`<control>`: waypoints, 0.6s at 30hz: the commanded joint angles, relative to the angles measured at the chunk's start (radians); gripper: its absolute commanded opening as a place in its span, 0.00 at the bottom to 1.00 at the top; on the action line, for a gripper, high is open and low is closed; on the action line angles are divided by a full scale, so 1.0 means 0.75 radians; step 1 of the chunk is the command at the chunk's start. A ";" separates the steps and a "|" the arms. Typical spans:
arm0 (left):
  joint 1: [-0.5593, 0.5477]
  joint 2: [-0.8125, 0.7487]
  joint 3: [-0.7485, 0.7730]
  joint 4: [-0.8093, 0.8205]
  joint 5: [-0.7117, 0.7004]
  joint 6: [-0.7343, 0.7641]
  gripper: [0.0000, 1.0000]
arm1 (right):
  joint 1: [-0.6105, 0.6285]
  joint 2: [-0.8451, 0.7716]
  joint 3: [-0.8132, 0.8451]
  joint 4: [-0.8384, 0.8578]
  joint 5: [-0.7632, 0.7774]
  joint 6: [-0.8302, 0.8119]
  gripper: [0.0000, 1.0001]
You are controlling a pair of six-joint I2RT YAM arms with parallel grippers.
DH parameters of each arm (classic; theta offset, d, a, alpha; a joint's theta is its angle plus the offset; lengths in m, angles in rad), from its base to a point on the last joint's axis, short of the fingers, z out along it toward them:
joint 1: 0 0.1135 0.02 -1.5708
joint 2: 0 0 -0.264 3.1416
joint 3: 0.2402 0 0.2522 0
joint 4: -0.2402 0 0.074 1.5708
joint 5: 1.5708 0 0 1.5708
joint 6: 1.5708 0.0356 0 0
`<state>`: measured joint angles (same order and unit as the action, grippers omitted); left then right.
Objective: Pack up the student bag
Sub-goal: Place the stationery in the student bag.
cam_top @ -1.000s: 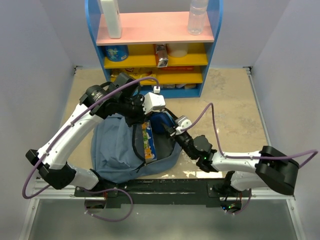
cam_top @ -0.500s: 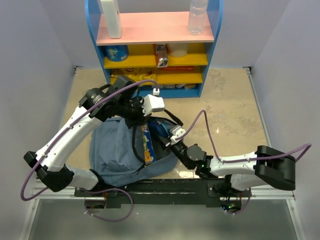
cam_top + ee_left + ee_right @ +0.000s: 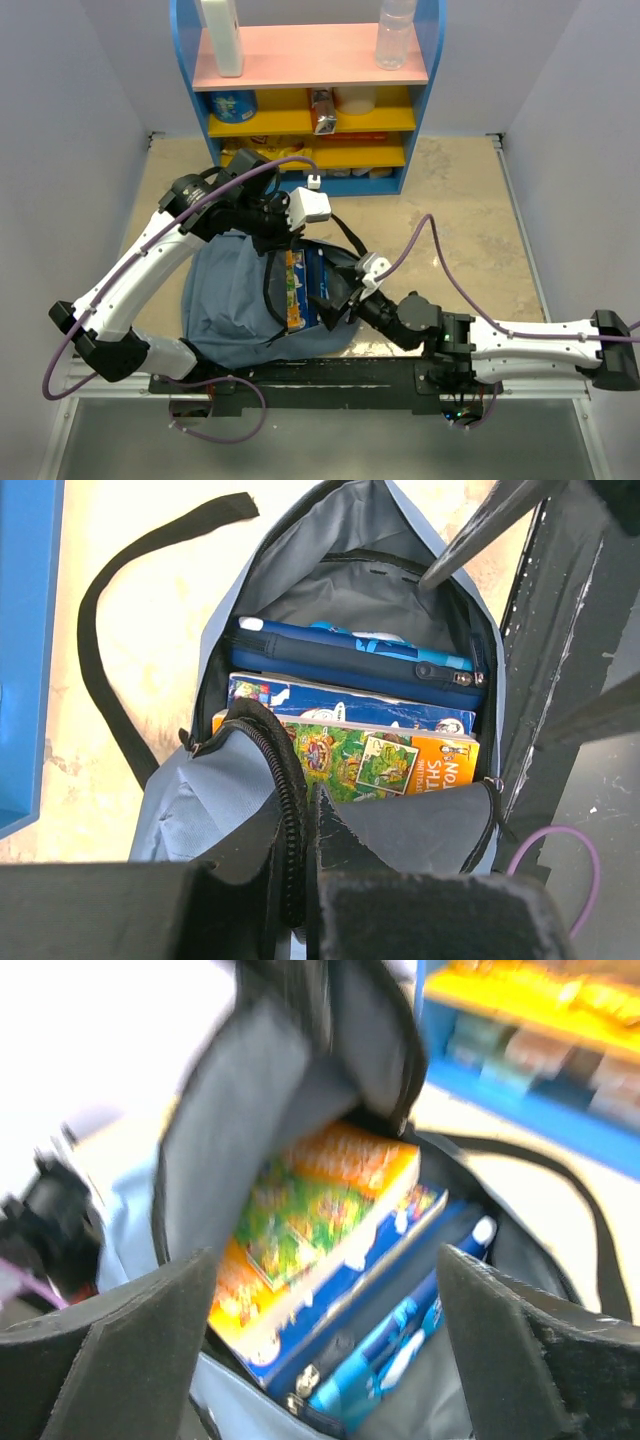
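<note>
**Top external view.** The student bag (image 3: 235,295) lies on the counter (image 3: 470,220) left of centre and close to the near edge, with its mouth turned toward the right. The left gripper (image 3: 272,243) is at the bag's far rim. The right gripper (image 3: 335,298) sits at the mouth. A shelf unit (image 3: 300,55) stands at the far edge.

**Left wrist view.** The left jaws are pinched tight on the zipper rim (image 3: 290,810), lifting it so the interior shows. Stacked inside are a picture book (image 3: 370,765), a blue book (image 3: 340,702) and a dark blue pouch (image 3: 350,660). A black strap (image 3: 100,670) trails loose over the counter.

**Right wrist view.** The picture is blurred. The right gripper's fingers (image 3: 140,1350) stand wide apart with nothing between them, so they hold nothing. The raised rim hangs above the books.

**Risk assessment.**
- **Loss of the opening:** it appears to depend on one pinch on soft fabric. A slip there would likely drop the rim back over the mouth.
- **Snagging:** the spread right fingers are close to the zipper and lining. A careless pull-out could catch them and drag the unanchored bag toward the near edge.
</note>
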<state>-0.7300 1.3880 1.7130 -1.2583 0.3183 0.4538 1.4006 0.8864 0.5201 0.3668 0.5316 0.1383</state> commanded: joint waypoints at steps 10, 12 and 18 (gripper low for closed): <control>-0.011 0.029 0.064 0.138 0.303 -0.034 0.37 | -0.002 0.115 0.108 -0.194 0.077 0.036 0.22; -0.013 0.053 0.074 0.138 0.391 -0.030 0.49 | -0.004 0.082 0.102 -0.199 0.052 0.039 0.35; -0.011 0.139 0.135 0.172 0.353 -0.043 0.95 | 0.061 -0.020 0.029 -0.233 -0.012 0.167 0.55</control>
<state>-0.7357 1.4601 1.7458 -1.1774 0.5526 0.4366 1.4048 0.9127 0.5640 0.2039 0.5365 0.1852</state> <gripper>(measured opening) 0.819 0.518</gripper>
